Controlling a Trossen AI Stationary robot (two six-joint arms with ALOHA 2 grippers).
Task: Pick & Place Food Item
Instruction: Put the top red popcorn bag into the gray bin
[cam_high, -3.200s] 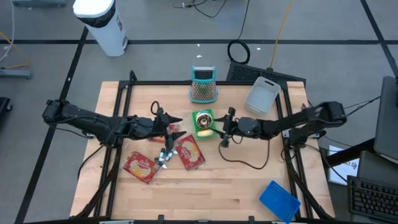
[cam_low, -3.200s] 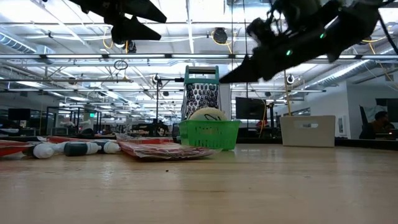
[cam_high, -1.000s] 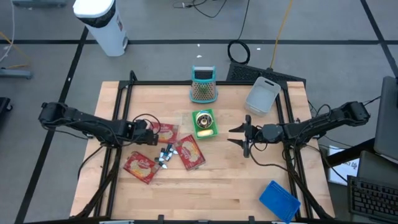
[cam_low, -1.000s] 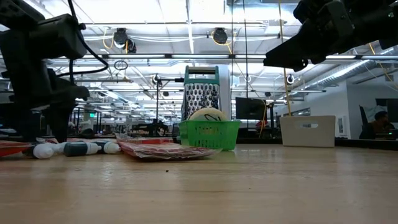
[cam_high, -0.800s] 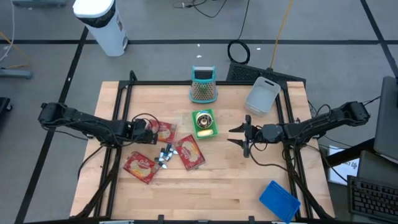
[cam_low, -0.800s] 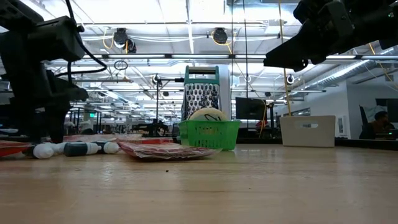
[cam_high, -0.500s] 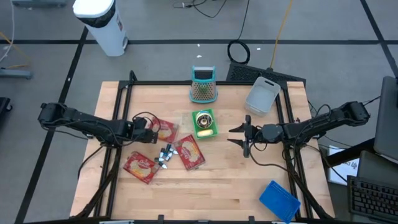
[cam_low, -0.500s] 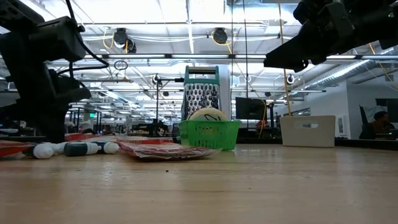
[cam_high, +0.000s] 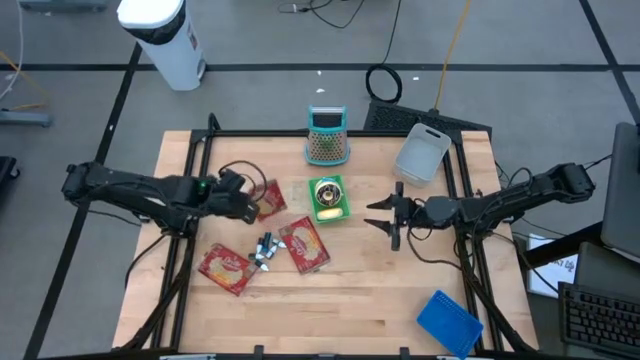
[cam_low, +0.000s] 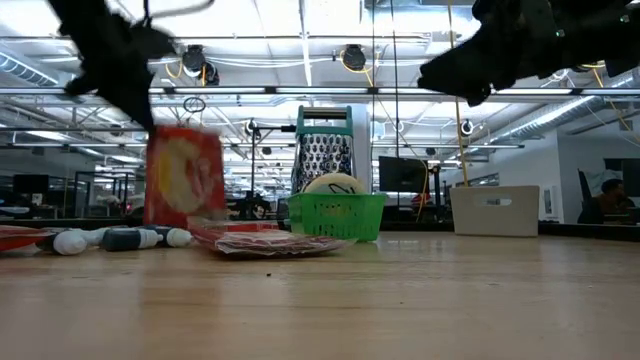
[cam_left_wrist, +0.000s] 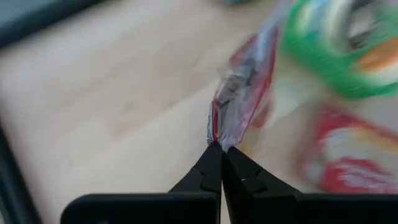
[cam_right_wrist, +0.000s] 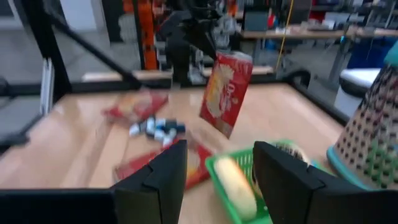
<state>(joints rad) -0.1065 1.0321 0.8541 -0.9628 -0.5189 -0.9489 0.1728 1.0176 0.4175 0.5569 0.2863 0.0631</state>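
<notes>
Pinched shut on the top edge of a red snack packet (cam_high: 268, 200), the left end effector (cam_high: 246, 203) holds it clear of the table (cam_high: 380, 300) — in the low view the packet (cam_low: 184, 176) hangs upright below the fingers, its lower edge only just above the wood. The left wrist view shows how thin the hold is: the two fingertips (cam_left_wrist: 219, 163) meet on a crumpled corner of the wrapper (cam_left_wrist: 239, 93) and nothing more.

That is where trouble could come from. A grip on a sliver of slick film may slide out if the arm swings or stops sharply, and a packet hanging free can sway and twist on its corner. If it drops, it would likely land among the other red packets (cam_high: 305, 245) and the small bottles (cam_high: 264, 250) lying just below and beside it. The green basket (cam_high: 328, 198) sits just to the packet's right and already holds a round food item; if that is the target, I judge the dangling lower edge could catch the basket's rim on the way in and tip or push it.

Off to the right of the basket the right end effector (cam_high: 385, 218) waits above the table, fingers spread and empty — its own view looks across at the hanging packet (cam_right_wrist: 225, 92).
</notes>
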